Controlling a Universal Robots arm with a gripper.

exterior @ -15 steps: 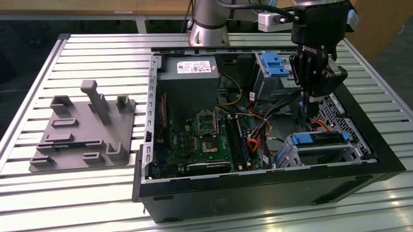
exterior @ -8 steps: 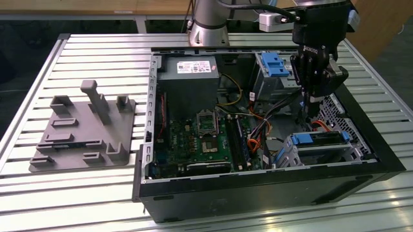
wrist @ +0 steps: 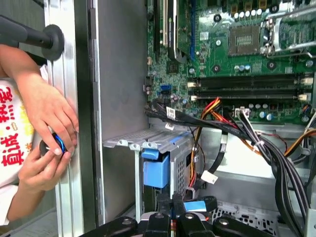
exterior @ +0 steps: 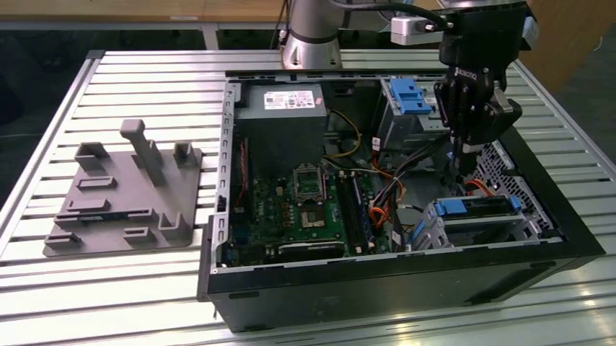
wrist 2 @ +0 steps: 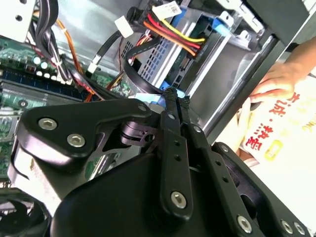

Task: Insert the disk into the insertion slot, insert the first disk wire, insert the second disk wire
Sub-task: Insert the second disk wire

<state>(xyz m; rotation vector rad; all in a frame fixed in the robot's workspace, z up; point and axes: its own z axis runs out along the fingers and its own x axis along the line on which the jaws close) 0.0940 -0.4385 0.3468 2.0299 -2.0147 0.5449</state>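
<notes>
Within the insertion slot (exterior: 481, 229), toward the exterior view's right of the open computer case (exterior: 385, 281), the disk (exterior: 478, 207) is lying flat in its blue carrier. It is looking fully seated, so the first step is judged complete.

The orange and red wire bundle (wrist 2: 173, 32) is running to the disk's rear edge in the second wrist view. Whether its connector is seated cannot be confirmed, so the first wire is being left unverified.

The second disk wire (wrist 2: 129, 69) is looping as a thin dark cable just above the bay, and its small blue plug (wrist: 195, 205) is sitting at the fingertips, not yet in its socket. This step is judged to be the one in hand.

The gripper (wrist 2: 173, 94) is reaching down into the case just beside the slot, fingers drawn together and apparently pinching the plug end of that wire.

The taller cage's blue latch (wrist: 157, 170) is standing close by, untouched. The motherboard (exterior: 298, 209) is lying well apart from the work.

A person's hands are holding a small object beyond the case's outer wall, which is being noted as a hazard.
</notes>
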